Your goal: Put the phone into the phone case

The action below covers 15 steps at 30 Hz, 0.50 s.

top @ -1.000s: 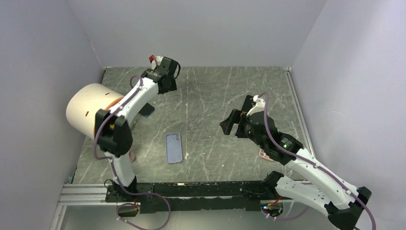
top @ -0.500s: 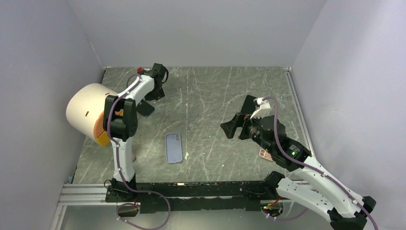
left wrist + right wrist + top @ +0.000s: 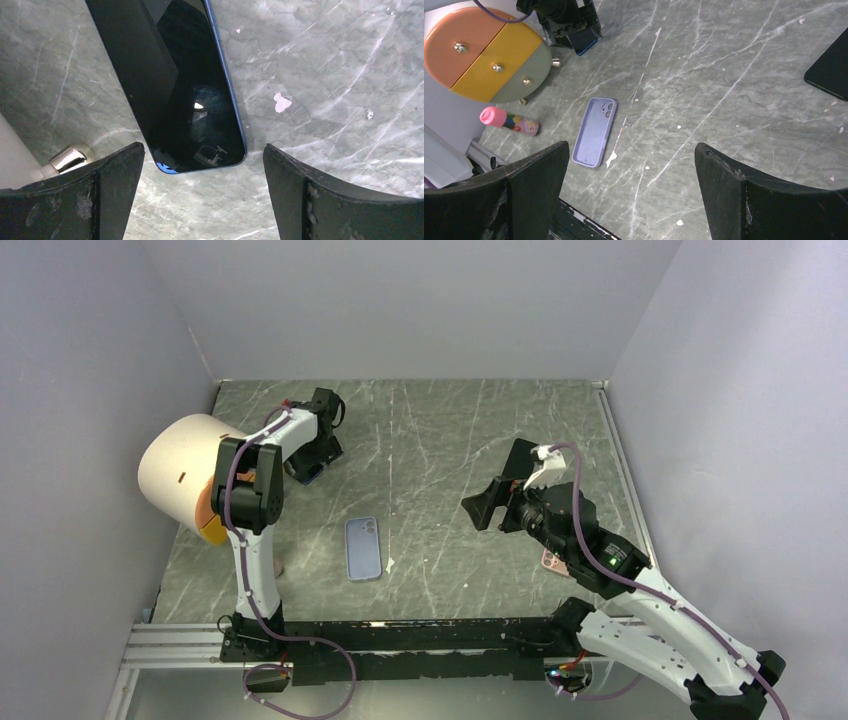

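Phone case [image 3: 364,548] lies flat, seemingly hollow side up, near the middle of the near edge of the worktop [image 3: 430,440], free to receive the phone from above. Toward the right edge the right tool [image 3: 497,492] hovers spread and holds nothing, its arm folded upward. Phone [image 3: 175,85] lies screen up toward the far left corner. The left arm reaches far forward, and the left tool [image 3: 202,150] points down, spread on both sides of the phone's end, I judge ready to grip.

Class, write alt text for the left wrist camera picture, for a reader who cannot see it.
A dark phone with a blue rim lies screen up on a grey marbled table. Its near end sits between the two black fingers of the open left gripper and touches neither. A shiny metal knob shows at the left edge.
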Motion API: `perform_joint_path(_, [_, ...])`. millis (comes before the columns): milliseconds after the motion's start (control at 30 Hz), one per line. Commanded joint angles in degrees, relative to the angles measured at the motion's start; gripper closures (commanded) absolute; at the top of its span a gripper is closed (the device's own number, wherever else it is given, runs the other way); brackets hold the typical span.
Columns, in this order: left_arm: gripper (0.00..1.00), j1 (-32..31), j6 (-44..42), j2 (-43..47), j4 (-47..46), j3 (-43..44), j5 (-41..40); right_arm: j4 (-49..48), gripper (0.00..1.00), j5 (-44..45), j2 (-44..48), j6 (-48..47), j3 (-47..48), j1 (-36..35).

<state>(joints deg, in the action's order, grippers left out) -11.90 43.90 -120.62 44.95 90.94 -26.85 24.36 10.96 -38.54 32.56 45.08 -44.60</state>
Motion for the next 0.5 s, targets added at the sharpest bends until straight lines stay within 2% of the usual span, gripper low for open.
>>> perform_joint_path(0, [0.06,0.7,1.7,1.4,-3.3,-2.6,1.8,0.3,0.01,1.0,1.4,0.2,-0.1,0.0])
perform_joint_path(333, [0.07,0.9,4.1,1.9,-5.4,-6.2,5.0,1.1,0.01,2.7,3.5,0.3,-1.5,0.0])
perform_joint_path(467, [0.12,0.9,2.8,1.7,-7.7,-7.6,7.5,1.3,0.01,3.1,3.0,0.2,-1.5,0.0])
